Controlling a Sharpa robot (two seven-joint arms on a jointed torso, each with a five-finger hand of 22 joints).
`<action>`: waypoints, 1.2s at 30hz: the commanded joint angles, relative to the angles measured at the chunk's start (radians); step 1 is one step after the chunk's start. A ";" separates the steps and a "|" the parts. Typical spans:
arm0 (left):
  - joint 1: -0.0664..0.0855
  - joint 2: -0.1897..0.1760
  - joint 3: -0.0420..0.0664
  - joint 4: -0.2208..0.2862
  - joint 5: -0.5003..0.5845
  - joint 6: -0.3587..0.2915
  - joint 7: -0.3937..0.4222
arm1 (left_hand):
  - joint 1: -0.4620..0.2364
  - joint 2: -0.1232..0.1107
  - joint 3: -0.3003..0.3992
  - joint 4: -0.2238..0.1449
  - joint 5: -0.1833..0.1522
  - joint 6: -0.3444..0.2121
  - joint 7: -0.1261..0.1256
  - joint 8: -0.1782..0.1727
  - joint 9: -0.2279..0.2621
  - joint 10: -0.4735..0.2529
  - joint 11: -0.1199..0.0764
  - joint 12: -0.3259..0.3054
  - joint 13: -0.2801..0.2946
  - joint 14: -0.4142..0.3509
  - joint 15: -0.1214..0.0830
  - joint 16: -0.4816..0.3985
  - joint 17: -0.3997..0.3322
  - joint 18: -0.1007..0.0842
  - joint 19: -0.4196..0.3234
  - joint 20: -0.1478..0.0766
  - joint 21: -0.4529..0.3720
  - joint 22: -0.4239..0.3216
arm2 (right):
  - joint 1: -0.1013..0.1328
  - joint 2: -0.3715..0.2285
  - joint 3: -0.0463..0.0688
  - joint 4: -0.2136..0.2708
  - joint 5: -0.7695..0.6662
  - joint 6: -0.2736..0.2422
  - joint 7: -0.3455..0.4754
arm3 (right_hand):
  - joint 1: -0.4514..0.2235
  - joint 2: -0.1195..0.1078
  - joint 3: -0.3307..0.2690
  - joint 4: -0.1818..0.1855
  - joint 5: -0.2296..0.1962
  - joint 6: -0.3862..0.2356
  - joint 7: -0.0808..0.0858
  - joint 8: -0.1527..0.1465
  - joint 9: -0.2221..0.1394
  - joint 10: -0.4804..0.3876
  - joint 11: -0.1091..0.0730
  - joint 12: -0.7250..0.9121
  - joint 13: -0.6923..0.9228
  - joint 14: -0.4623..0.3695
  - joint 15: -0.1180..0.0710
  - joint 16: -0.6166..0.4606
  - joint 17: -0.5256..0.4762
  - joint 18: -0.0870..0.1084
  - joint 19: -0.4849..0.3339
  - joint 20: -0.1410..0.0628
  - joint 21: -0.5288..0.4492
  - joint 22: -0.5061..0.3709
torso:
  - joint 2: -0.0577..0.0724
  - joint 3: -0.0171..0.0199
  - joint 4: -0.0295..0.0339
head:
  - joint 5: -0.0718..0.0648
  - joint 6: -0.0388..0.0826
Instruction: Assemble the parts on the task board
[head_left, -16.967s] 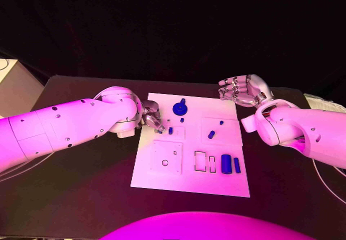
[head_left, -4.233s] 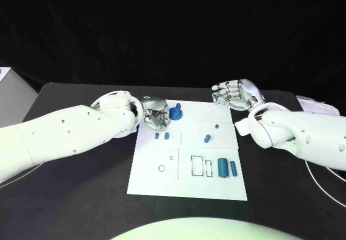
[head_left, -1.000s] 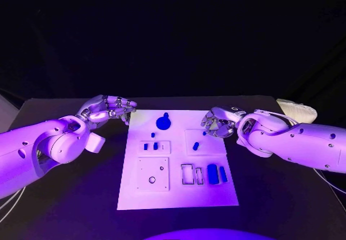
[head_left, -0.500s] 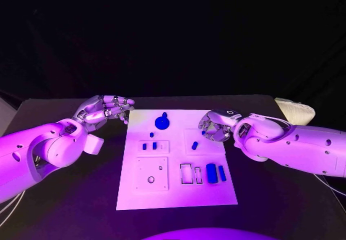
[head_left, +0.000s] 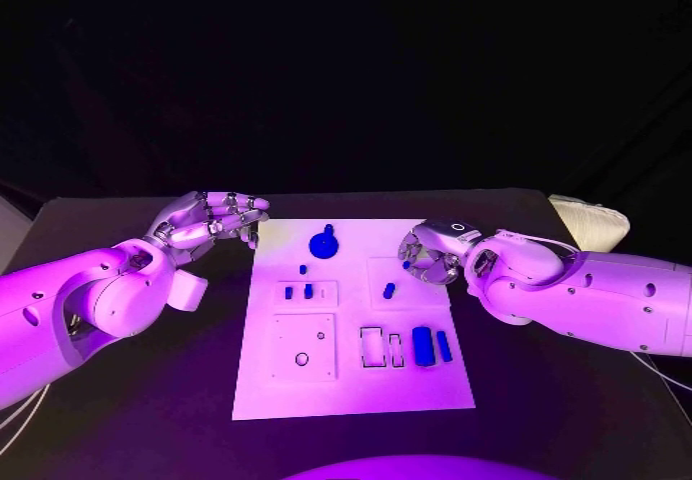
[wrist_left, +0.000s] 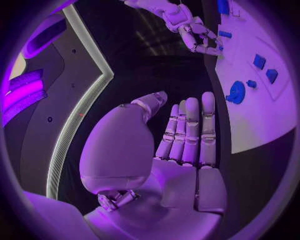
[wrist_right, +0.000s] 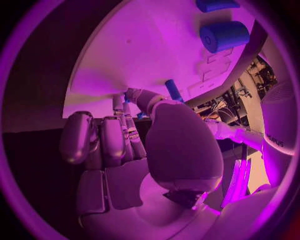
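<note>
Black table (head_left: 130, 400), dark room | white flat task board (head_left: 346, 385) central | left hand (head_left: 209, 218) empty, uncurled | right hand (head_left: 430, 254) reaching for small blue part (wrist_right: 133, 93)

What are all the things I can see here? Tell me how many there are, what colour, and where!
table: one, black, under everything
task board: one, white, middle of the table
round part: one, blue, far end of the board
small parts: two, blue, side by side on an oblong plate, left half
tiny part: one, blue, just beyond those two
peg: one, blue, lying slanted mid-board
thick cylinder: one, blue, near right
thin bar: one, blue, right of the cylinder
pale bundle: one, whitish, table's far right
left robot hand: silver, off the board's far left corner, empty
right robot hand: silver, over the board's far right side
</note>
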 joint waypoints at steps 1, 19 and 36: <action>0.000 0.001 0.001 0.003 0.008 0.016 0.016 | 0.007 0.001 -0.007 0.000 -0.003 -0.006 -0.001 0.003 0.000 -0.004 0.001 0.006 -0.001 -0.004 0.002 -0.003 -0.001 0.014 0.008 0.001 -0.004 -0.001 | -0.004 0.003 -0.001 -0.002 -0.022 0.002 -0.012 | 0.006 0.002 0.009 -0.001 -0.001 0.010 -0.001 0.005 0.002 0.010 -0.002 0.005 -0.001 0.047 0.004 0.010 0.006 -0.016 0.009 -0.001 0.009 0.008 | 0.000 0.0004 -0.0004 | 0.000 -0.003; 0.000 0.000 0.001 0.005 0.008 0.023 0.007 | 0.008 0.002 -0.008 0.000 -0.003 -0.007 0.000 0.003 0.000 -0.005 0.001 0.006 -0.002 -0.003 0.002 -0.003 -0.001 0.014 0.009 0.001 -0.006 -0.003 | -0.019 0.025 -0.001 -0.012 -0.002 0.024 -0.011 | 0.018 0.031 0.030 0.003 -0.009 0.047 -0.019 0.038 0.028 0.063 -0.020 0.016 0.004 0.049 -0.009 0.062 0.033 -0.029 0.027 -0.012 0.081 0.086 | 0.001 0.0009 -0.0001 | -0.001 -0.014; 0.000 -0.001 0.001 0.007 0.016 0.031 -0.006 | 0.011 0.004 -0.014 0.001 -0.005 -0.017 0.003 -0.001 -0.003 -0.004 0.002 0.010 -0.004 0.008 0.002 0.001 0.001 0.014 0.018 0.001 -0.008 -0.007 | -0.034 0.035 -0.001 -0.015 -0.072 0.010 -0.069 | 0.070 0.058 0.096 -0.063 -0.069 0.086 -0.036 0.080 0.066 0.128 -0.039 0.023 0.021 0.045 -0.024 0.091 0.034 -0.044 0.044 -0.025 0.154 0.168 | 0.000 0.0009 -0.0004 | -0.002 -0.023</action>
